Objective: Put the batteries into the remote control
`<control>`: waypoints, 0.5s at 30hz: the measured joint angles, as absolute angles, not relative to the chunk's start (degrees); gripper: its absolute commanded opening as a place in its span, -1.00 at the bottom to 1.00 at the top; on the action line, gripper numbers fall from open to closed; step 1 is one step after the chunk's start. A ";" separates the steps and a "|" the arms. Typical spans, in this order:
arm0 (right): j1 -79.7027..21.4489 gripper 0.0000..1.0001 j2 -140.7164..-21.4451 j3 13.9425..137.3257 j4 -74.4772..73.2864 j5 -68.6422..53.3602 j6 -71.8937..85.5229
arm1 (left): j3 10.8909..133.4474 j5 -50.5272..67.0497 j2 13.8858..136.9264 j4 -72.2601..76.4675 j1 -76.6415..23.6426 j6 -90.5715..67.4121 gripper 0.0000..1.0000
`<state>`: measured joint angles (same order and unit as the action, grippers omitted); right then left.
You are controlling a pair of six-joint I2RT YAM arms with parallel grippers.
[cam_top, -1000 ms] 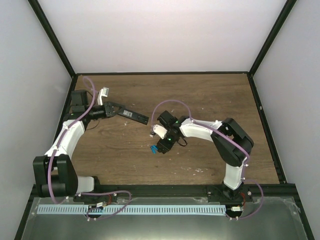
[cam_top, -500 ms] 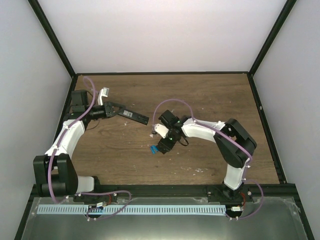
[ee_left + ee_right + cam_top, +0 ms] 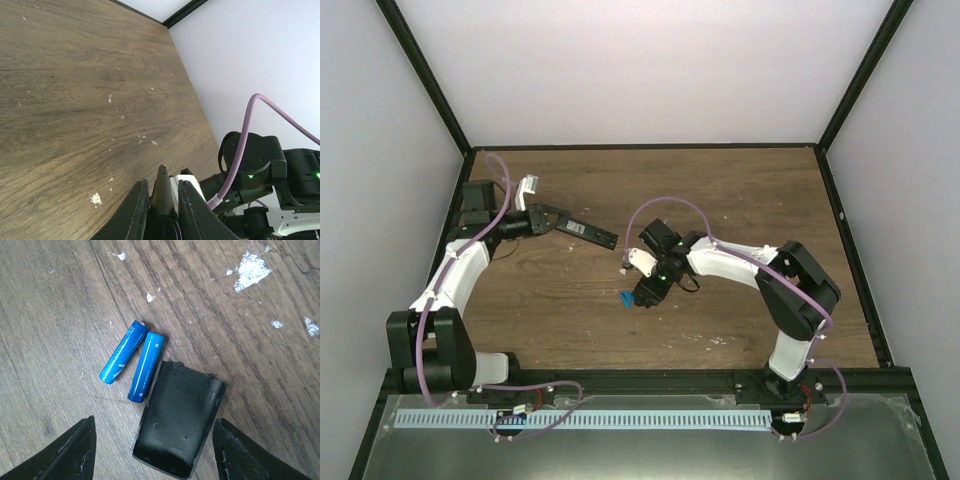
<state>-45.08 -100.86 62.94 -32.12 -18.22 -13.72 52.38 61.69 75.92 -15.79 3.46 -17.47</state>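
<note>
My left gripper (image 3: 548, 221) is shut on one end of the slim black remote control (image 3: 586, 232) at the table's left and holds it pointing right. In the left wrist view the remote (image 3: 163, 197) sits edge-on between the fingers (image 3: 136, 210). Two blue batteries (image 3: 122, 359) (image 3: 146, 366) lie side by side on the wood, against the short black cover piece (image 3: 180, 415). My right gripper (image 3: 156, 460) is open above them, its jaws spread to either side of the cover. In the top view the batteries (image 3: 623, 298) lie just left of the right gripper (image 3: 642, 292).
The wooden table (image 3: 740, 200) is bordered by a black frame and white walls. White specks mark the wood (image 3: 251, 267). The right arm's wrist and purple cable (image 3: 245, 145) show behind the remote in the left wrist view.
The right arm's elbow has swung slightly right while its gripper stays over the batteries and cover. The left arm and the remote have not moved.
</note>
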 measured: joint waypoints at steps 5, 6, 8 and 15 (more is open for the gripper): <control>-45.08 0.13 -101.23 62.96 -32.51 -19.00 -13.89 | 52.38 61.71 75.92 -15.79 3.46 -17.47 -1.00; -45.08 0.14 -101.60 62.96 -32.58 -19.09 -13.89 | 52.38 61.71 75.92 -15.79 3.46 -17.47 -1.00; -45.08 0.14 -102.63 62.96 -32.84 -19.09 -13.89 | 52.38 61.73 75.92 -15.79 3.46 -17.47 -1.00; -45.08 0.14 -104.31 63.42 -33.26 -19.11 -13.93 | 52.38 61.76 75.92 -15.81 3.46 -17.47 -1.00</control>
<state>-45.08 -104.31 63.42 -33.26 -19.11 -13.93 52.38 61.76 75.92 -15.81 3.46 -17.47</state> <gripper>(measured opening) 0.570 0.158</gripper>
